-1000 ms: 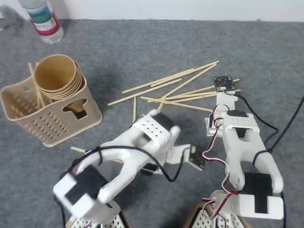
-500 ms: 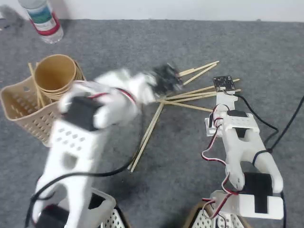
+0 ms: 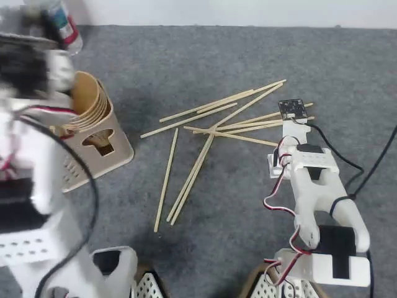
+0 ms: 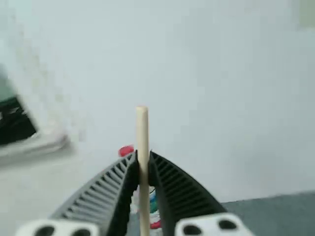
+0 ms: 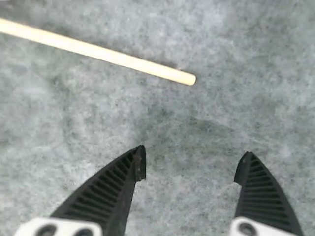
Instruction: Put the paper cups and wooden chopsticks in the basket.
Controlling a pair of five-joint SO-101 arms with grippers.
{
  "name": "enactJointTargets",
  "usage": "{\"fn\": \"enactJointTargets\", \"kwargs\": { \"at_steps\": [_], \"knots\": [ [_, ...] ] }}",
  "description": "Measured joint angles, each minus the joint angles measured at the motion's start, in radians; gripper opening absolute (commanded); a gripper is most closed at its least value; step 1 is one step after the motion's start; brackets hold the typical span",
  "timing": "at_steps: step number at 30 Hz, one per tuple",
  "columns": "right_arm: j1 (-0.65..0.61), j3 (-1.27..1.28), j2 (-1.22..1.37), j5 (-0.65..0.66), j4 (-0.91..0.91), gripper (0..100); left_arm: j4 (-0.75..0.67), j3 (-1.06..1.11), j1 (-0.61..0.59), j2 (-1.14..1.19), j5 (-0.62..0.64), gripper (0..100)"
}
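Right arm [image 3: 313, 180]: nearest, on the right side of the grey carpet [image 3: 205, 56], stretched out toward the chopsticks.

Right gripper [image 5: 192, 164]: jaws wide apart, nothing between them, low over bare carpet. One stick end [image 5: 147, 66] lies flat just beyond the fingertips, not touching them.

Left arm [image 3: 31, 161]: blurred, runs up the left edge of the high view from its base. Its upper part covers the left portion of the basket.

Loose chopsticks [image 3: 205, 139]: flat on the carpet mid-table, between basket and right arm. Three lie closer in, roughly parallel and slanting. The others fan out and cross each other farther back, their far-right ends near the right arm's tip.

Basket [image 3: 105, 152]: beige, perforated walls, left of the loose chopsticks and apart from them.

Cups [image 3: 90, 102]: nested stack standing inside the basket, rims above its wall, partly behind the left arm.

Left gripper [image 4: 141, 160]: raised, clamped on one held stick [image 4: 141, 130]. The stick runs in line with the fingers, and its blunt end pokes past the tips, against a pale wall [image 4: 221, 73].

Bottle [image 3: 62, 25]: farthest, at the back-left edge of the carpet by the wall, blurred; it sits behind the fingers in the left wrist view.
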Motion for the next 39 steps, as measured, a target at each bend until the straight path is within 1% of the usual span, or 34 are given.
{"fn": "enactJointTargets", "kwargs": {
  "at_steps": [4, 7, 10, 15, 20, 21, 23, 25, 26, 31, 36, 39],
  "knots": [
    [0.000, 0.000, 0.000, 0.000, 0.000, 29.9, -0.015, 0.005, -0.157, 0.015, 0.150, 1],
    [0.000, 0.000, 0.000, 0.000, 0.000, 29.9, -0.021, 0.035, -0.249, 0.014, 0.184, 1],
    [0.002, 0.000, 0.000, 0.000, 0.000, 29.9, -0.077, 0.114, -0.315, 0.009, 0.193, 1],
    [0.000, 0.000, 0.000, 0.000, 0.000, 29.9, -0.261, 0.365, -0.379, -0.060, 0.219, 1],
    [0.000, 0.000, 0.000, 0.000, 0.000, 29.9, -0.505, 0.680, -0.390, -0.213, 0.232, 1],
    [0.000, 0.000, 0.000, 0.000, 0.000, 29.9, -0.559, 0.741, -0.390, -0.242, 0.233, 2],
    [0.000, 0.000, 0.000, 0.000, 0.000, 29.9, -0.617, 0.850, -0.377, -0.301, 0.235, 9],
    [0.000, 0.000, 0.000, 0.000, 0.000, 29.9, -0.606, 0.924, -0.354, -0.356, 0.235, 16],
    [0.000, 0.000, 0.000, 0.000, 0.000, 29.9, -0.583, 0.947, -0.344, -0.382, 0.235, 18],
    [0.002, 0.000, 0.000, 0.000, 0.000, 29.9, -0.462, 1.019, -0.342, -0.502, 0.278, 18],
    [0.000, 0.000, 0.000, 0.000, 0.000, 29.9, -0.359, 0.988, -0.342, -0.572, 0.278, 18],
    [0.002, 0.000, 0.000, 0.000, 0.000, 29.9, -0.215, 0.867, -0.318, -0.578, 0.275, 18]
  ]
}}
